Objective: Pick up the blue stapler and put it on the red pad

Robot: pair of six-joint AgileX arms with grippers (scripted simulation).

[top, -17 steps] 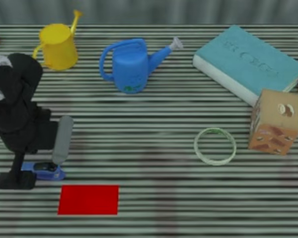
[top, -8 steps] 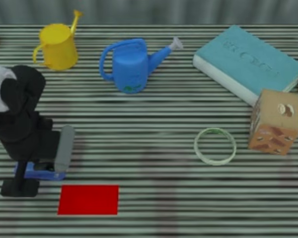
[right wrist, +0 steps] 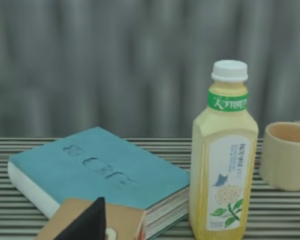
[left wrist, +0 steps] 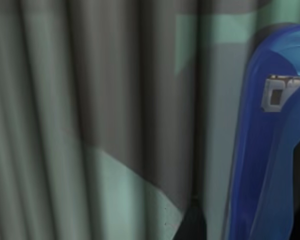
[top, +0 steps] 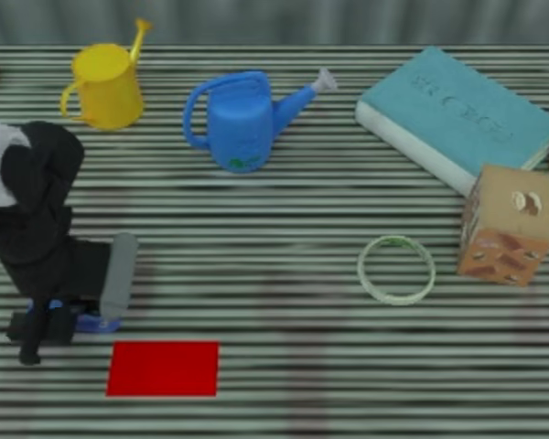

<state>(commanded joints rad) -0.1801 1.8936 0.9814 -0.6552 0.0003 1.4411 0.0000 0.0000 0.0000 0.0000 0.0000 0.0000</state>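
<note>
Blue stapler [top: 99, 322] lay at the table's left front, mostly hidden beneath the left gripper [top: 44, 326], whose fingers straddled it; whether they had clamped on it could not be told. In the left wrist view the stapler [left wrist: 270, 150] filled one side of the frame, very close. The red pad [top: 163, 368] lay flat just beside it, toward the front edge and to the right. Farther back stood a yellow watering can [top: 105, 84] and a blue watering can [top: 242, 119]. The right gripper was out of the top view.
</note>
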